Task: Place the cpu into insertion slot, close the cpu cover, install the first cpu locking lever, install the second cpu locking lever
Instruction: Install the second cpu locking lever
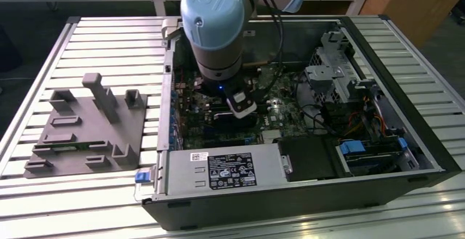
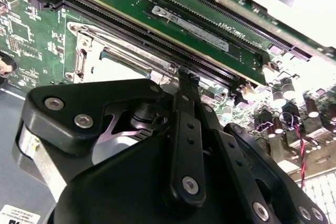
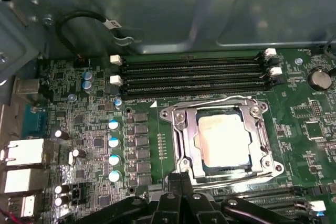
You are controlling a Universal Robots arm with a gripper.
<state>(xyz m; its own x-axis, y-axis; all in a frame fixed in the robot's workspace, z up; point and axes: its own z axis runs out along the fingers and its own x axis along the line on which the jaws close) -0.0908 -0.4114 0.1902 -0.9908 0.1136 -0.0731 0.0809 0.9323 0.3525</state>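
First wrist view showed the cpu (image 3: 224,138) lying flat in the slot (image 3: 223,167), with the cover (image 3: 223,109) shut down over it and its pale face showing through the window. The gripper (image 3: 181,179) had its fingers (image 3: 174,184) pressed together, holding nothing, their tips just beside the socket's rim near one corner. Memory slots (image 3: 194,74) lay beyond the socket from the fingers. Exterior view showed the arm (image 1: 214,29) reaching down into the open case (image 1: 378,141), gripper (image 1: 243,108) low over the board (image 1: 218,135).
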